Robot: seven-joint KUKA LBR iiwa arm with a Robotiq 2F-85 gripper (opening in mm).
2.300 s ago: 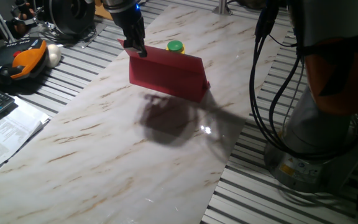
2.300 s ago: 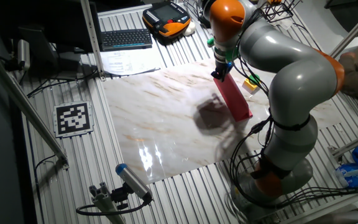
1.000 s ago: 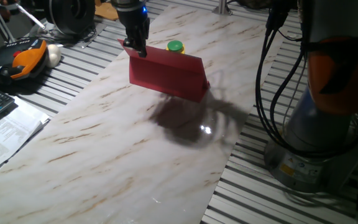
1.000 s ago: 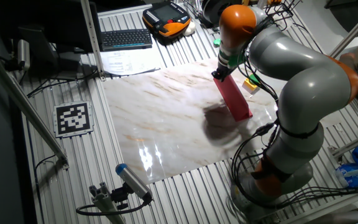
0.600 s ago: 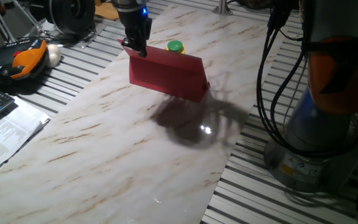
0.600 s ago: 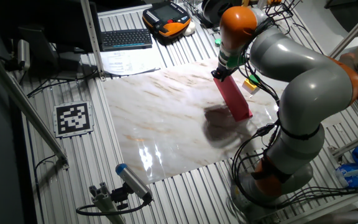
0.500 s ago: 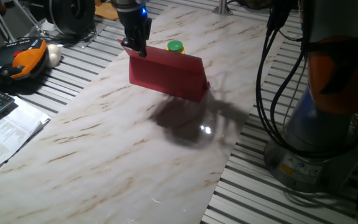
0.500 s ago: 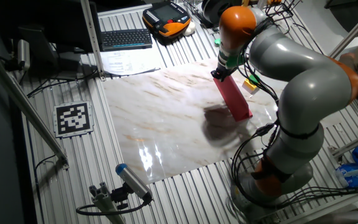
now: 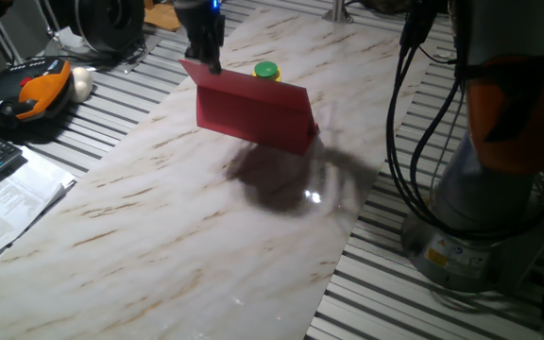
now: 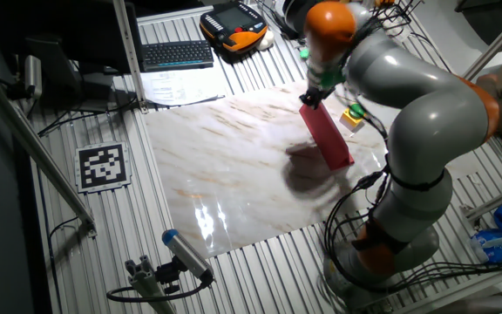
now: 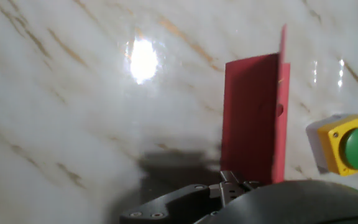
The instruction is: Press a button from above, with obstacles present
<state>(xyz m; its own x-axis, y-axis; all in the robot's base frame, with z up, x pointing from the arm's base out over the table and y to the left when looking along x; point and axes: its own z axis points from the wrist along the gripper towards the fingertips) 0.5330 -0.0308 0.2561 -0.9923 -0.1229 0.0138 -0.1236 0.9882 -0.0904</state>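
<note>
— Two things sit on my counter [image 9: 159, 236], right? Tell me where they are.

— Yes, two. The red board [image 9: 253, 113] stands up like a low wall on the white marble top. The button [image 9: 266, 71] is on the far side of it in one fixed view, just beside the top edge of the board. It has a green cap on a yellow base. In the other fixed view the button [image 10: 353, 114] shows as a small yellow and green spot on the side of the red board [image 10: 327, 138] away from the keyboard [image 10: 176, 54].

— And where is your gripper?

— My gripper [image 9: 205, 59] hangs over the end of the board that is nearest the orange hand controller [image 9: 34, 87]. In the other fixed view my gripper [image 10: 310, 98] is at that same end, at the top corner of the board. I cannot tell if it touches the board.

— Is it open or shut?

— It is shut. My fingertips are dark and a bit blurred. I see nothing held in it.

— What does your hand view show?

— I look down on the red board [image 11: 253, 118], seen nearly edge on, with the button [image 11: 347, 146] just to the right of it, not touching.
</note>
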